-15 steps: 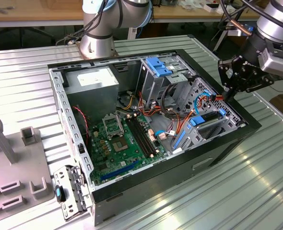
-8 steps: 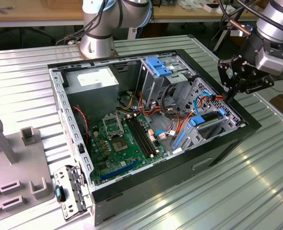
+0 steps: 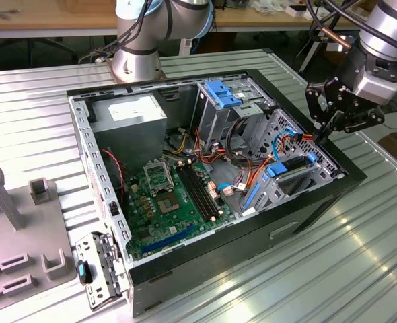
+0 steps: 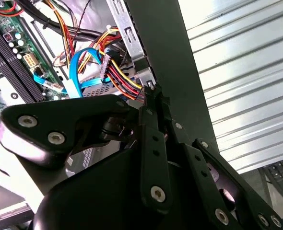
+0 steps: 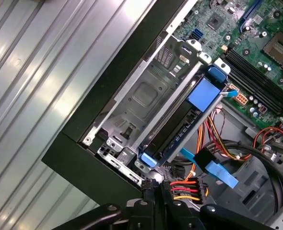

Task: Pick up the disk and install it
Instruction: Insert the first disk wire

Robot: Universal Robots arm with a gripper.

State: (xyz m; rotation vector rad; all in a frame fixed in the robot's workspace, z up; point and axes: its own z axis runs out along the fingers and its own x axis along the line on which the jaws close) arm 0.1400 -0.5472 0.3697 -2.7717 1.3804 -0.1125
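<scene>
Black gripper (image 3: 317,138) hung over the open PC case (image 3: 319,195) at the exterior view's right, tips down at the case's edge by a bundle of red, yellow & black cables (image 5: 187,188). In both wrist views the fingers (image 4: 153,103) sat nearly closed, w/ the cable connector gripped between them.

Disk (image 5: 180,125) w/ blue side rails sat already slotted in the grey metal bay (image 5: 144,93) near that same corner of the case, standing on edge, a blue tab at each end. In the exterior view the disk (image 3: 279,173) showed as a blue-capped slab just below & inboard of the gripper, not held.

Green motherboard (image 3: 165,195) lay on the case floor, w/ a grey power supply (image 3: 128,114) at the far corner & a drive cage w/ blue top (image 3: 222,94) beside it. Case stood on a ribbed metal table (image 3: 360,269). Grey fixture blocks (image 3: 10,229) sat at the exterior view's left, well apart.
</scene>
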